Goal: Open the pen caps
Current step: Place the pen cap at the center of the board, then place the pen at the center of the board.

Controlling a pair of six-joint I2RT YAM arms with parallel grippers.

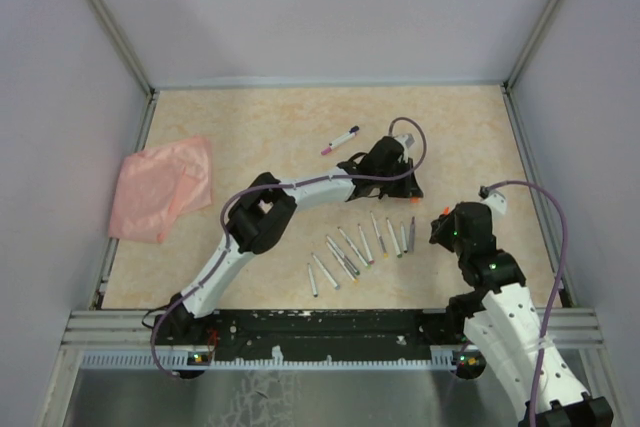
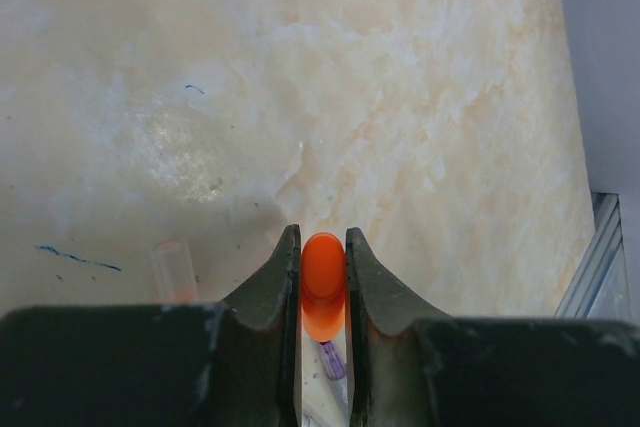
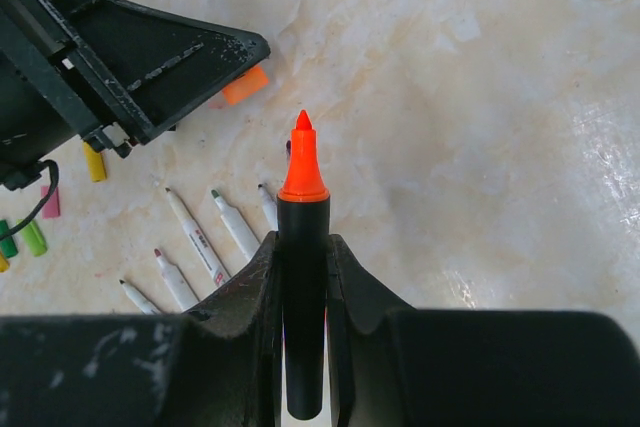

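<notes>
My left gripper [image 2: 322, 237] is shut on an orange pen cap [image 2: 323, 282], which stands between its jaws just above the table. In the right wrist view that cap [image 3: 245, 85] shows at the tip of the left gripper. My right gripper [image 3: 302, 239] is shut on a thick dark highlighter [image 3: 302, 297], and its bare orange tip [image 3: 302, 162] points at the left gripper a short way off. From above, the left gripper [image 1: 408, 187] and the right gripper [image 1: 440, 222] sit close together right of centre. Several uncapped white pens [image 1: 350, 252] lie in a row.
One capped pen [image 1: 340, 139] lies alone farther back. A pink cloth [image 1: 160, 187] lies at the left edge. Loose caps, a yellow one [image 3: 93, 160], a pink one [image 3: 48, 202] and a green one [image 3: 35, 237], lie near the pen row. A purple pen tip lies under the left jaws.
</notes>
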